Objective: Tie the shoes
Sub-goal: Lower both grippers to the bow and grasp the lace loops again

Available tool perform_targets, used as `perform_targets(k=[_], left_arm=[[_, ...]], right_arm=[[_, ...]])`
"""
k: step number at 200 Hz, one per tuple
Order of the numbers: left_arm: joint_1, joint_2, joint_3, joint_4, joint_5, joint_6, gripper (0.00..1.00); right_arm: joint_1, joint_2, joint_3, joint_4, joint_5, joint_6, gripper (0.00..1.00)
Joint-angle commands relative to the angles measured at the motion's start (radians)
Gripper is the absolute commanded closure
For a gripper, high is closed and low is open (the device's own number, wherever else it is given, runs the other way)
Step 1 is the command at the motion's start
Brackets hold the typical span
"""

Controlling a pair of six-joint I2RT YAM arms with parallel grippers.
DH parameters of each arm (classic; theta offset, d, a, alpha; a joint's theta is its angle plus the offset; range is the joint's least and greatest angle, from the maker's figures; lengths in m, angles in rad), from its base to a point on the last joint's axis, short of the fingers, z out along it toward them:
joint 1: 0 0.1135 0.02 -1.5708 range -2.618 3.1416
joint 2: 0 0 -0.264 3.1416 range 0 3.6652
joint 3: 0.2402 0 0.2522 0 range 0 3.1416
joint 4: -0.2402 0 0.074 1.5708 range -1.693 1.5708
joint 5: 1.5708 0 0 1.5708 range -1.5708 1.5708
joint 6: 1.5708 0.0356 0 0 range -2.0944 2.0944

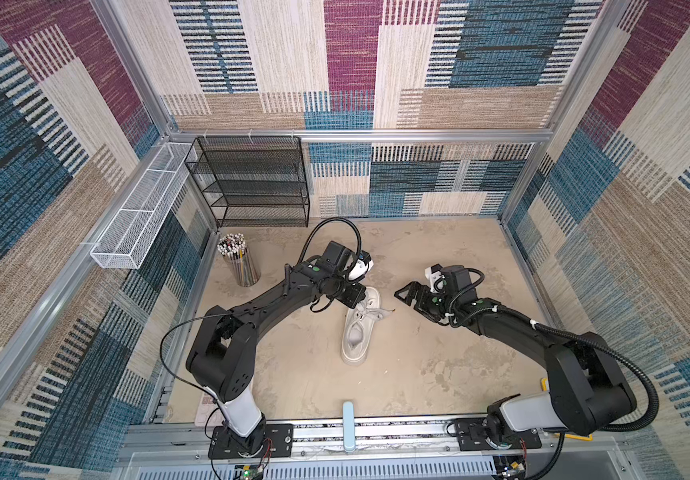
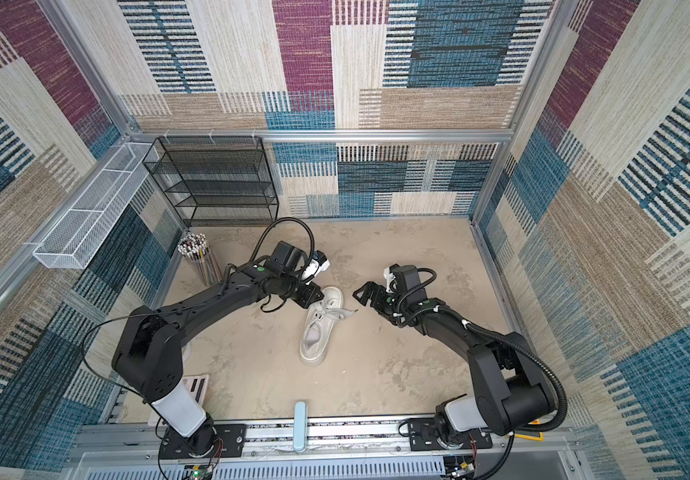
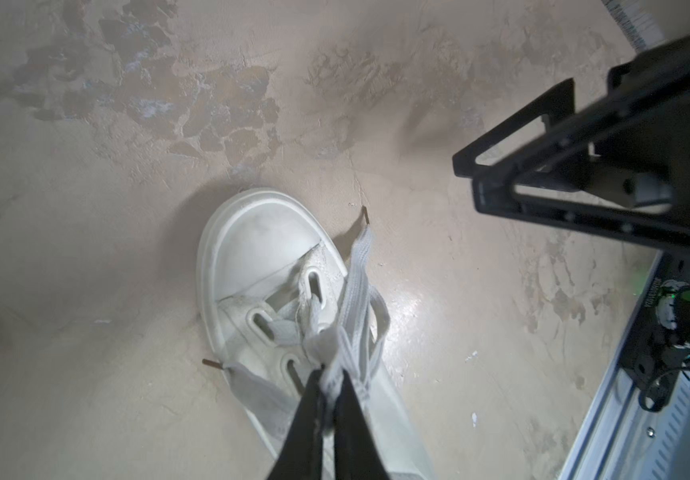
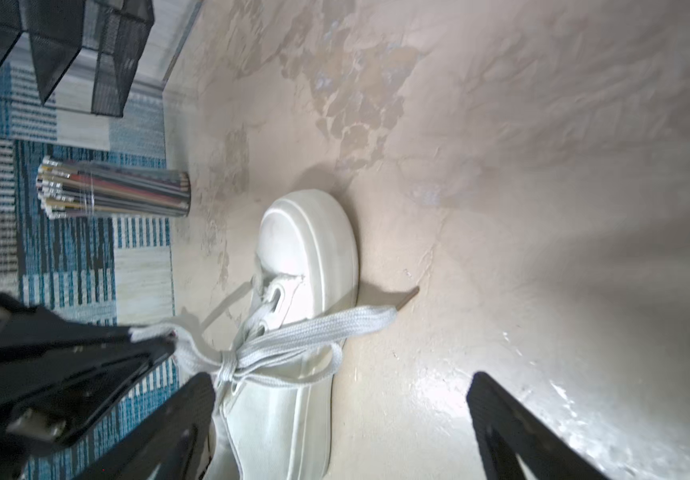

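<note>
Mid-table, toe toward the back wall, the sneaker [image 1: 355,338] sits btw my two grippers. L gripper [image 3: 329,380] is pinched tight on a lace strand held up and out from the crossing. R gripper [image 1: 403,294] gapes wide, nothing in it, near the sneaker's toe end. Sneaker looks light w/ a stiff thick sole, so a hard pull could drag it. Laces are flat, soft, limp, so best taken mid-strand, not by the dark tip [image 3: 365,214]. Top views hide my pinch under the L wrist; L wrist cam shows it plainly. R wrist cam gives the crossing side-on.
</note>
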Motion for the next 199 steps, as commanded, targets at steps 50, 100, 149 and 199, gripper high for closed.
perform_targets(k=[50, 100, 149, 199], left_arm=[[0.066, 0.088, 0.045, -0.037, 0.046, 0.067, 0.93], [0.101, 0.145, 0.076, -0.078, 0.090, 0.103, 0.95], [0.107, 0.162, 0.055, -0.052, 0.116, 0.103, 0.96], [0.110, 0.173, 0.044, -0.028, 0.131, 0.084, 0.97]], right_arm=[[0.061, 0.003, 0.005, 0.040, -0.181, -0.297, 0.16], [0.109, 0.111, 0.057, 0.008, -0.256, -0.385, 0.18], [0.128, 0.225, 0.123, 0.008, -0.270, -0.392, 0.21], [0.131, 0.229, 0.146, -0.065, -0.210, -0.387, 0.23]])
